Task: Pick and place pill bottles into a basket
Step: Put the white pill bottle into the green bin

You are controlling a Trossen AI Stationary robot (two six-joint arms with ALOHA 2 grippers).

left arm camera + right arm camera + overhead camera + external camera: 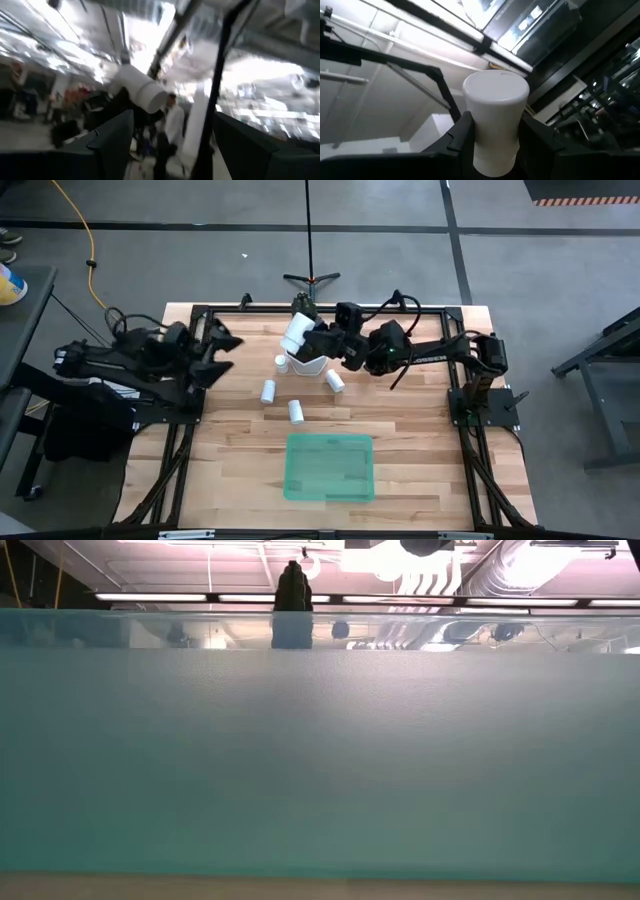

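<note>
Four pill bottles (296, 411) lie loose on the table (420, 435) near the white plant pot (308, 364), between it and the green basket (330, 467). My right claw (308, 335) is clamped on a fifth bottle (495, 120), raised above the pot (cap end pointing away from my wrist). My left claw (225, 350) hangs spread wide at the table's left edge, holding nothing.
</note>
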